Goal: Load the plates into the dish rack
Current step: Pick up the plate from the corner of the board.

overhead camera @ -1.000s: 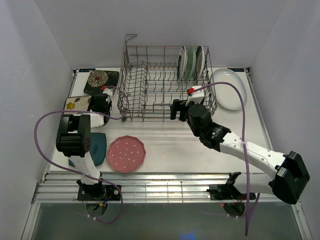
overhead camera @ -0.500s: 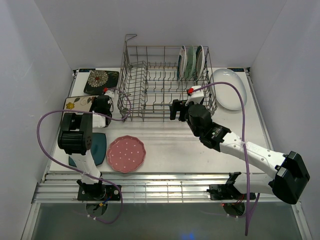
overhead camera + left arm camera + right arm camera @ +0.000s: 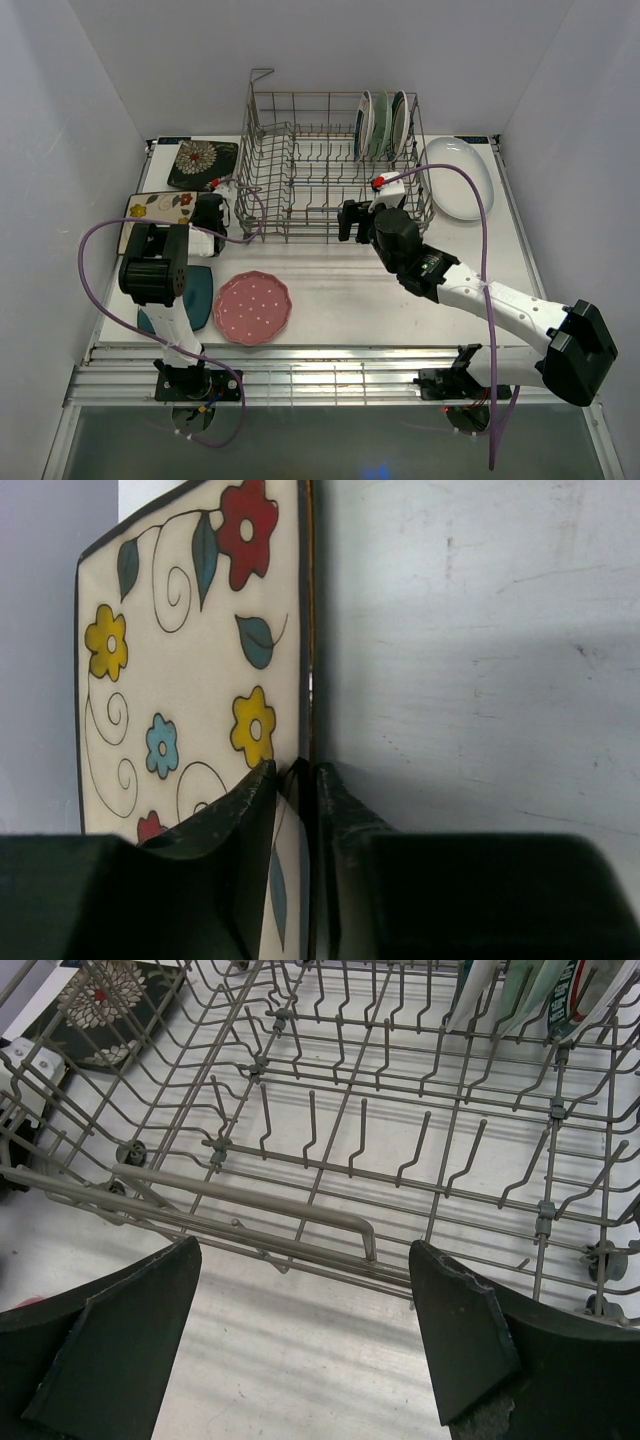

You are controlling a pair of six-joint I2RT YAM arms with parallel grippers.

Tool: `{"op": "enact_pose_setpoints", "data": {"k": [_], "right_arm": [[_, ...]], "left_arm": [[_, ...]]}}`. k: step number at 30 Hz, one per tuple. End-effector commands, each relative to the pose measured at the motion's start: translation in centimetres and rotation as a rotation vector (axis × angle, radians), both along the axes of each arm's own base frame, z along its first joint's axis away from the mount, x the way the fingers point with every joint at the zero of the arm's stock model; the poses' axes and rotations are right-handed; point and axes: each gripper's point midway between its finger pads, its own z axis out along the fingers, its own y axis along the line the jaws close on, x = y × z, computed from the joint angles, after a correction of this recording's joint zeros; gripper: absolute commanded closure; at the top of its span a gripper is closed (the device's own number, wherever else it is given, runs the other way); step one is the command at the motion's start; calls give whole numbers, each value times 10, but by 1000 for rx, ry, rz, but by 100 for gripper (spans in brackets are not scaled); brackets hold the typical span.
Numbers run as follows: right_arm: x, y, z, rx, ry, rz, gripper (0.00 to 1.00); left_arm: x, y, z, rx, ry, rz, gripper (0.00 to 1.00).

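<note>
The cream floral square plate (image 3: 158, 208) lies at the table's left, and my left gripper (image 3: 207, 214) is shut on its right edge. In the left wrist view its fingers (image 3: 240, 825) pinch the dark rim of the cream plate (image 3: 190, 650) from both sides. The grey wire dish rack (image 3: 330, 165) holds three upright round plates (image 3: 385, 124) at its far right. My right gripper (image 3: 350, 220) hangs open just in front of the rack's near wall. Its jaws (image 3: 305, 1330) are wide apart with only the table between them and the rack (image 3: 350, 1160) ahead.
A black floral square plate (image 3: 203, 162) lies behind the cream one. A pink dotted plate (image 3: 253, 307) and a dark teal plate (image 3: 196, 296) sit near the front left. A large white oval plate (image 3: 458, 177) lies right of the rack. White walls enclose the table.
My left gripper's jaws have closed onto the cream plate's right edge. The right arm has hardly moved and its jaws stay wide.
</note>
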Motion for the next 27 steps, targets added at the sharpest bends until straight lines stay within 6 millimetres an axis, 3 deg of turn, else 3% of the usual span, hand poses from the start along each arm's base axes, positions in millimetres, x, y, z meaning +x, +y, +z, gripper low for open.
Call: {"op": "enact_pose_setpoints", "data": {"k": [1, 7, 12, 19, 27], "right_arm": [[2, 6, 30, 73, -47, 4, 10], [2, 6, 31, 76, -49, 4, 10], [2, 7, 30, 72, -47, 7, 10], [2, 9, 31, 76, -46, 17, 10], [3, 9, 29, 64, -41, 10, 10]], "left_arm": [[-12, 3, -8, 66, 59, 5, 69], [-12, 3, 4, 103, 26, 15, 82], [-12, 2, 15, 121, -2, 22, 100], [-14, 2, 31, 147, -40, 30, 100], [-14, 0, 68, 148, -123, 32, 100]]}}
